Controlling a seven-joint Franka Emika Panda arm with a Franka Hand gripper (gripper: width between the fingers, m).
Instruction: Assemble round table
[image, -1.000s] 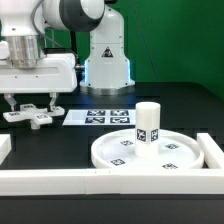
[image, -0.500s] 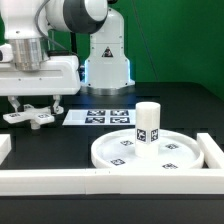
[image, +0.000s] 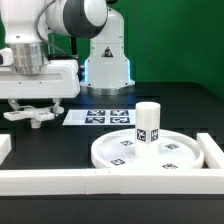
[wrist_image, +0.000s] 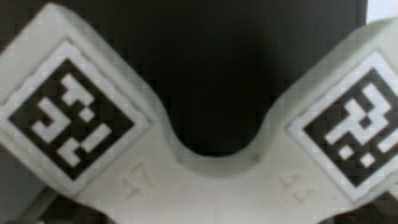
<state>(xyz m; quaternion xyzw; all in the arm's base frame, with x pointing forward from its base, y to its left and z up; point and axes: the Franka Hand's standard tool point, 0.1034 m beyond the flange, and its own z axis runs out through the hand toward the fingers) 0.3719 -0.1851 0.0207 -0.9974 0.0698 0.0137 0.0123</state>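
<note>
Since a moment ago the robot arm (image: 62, 18) has sunk a little. The big round disc (image: 118, 156) lies flat on the black table (image: 55, 142), and the short leg (image: 148, 122) stands up on it. The cross-shaped base (image: 34, 116) (wrist_image: 196, 185) sits well apart from them, beside the marker board (image: 101, 117), right under the gripper (image: 36, 106). The jaws do not pinch it yet.

Bare tabletop (image: 62, 143) between base (image: 29, 117) and disc (image: 112, 152)

The arm (image: 75, 18) is glossy white, made of rounded shells with a dark grey band at one joint. Its wrist block (image: 40, 75) is a wide white box; the jaws beneath are indistinct. The pedestal (image: 105, 62) is white and rounded.
</note>
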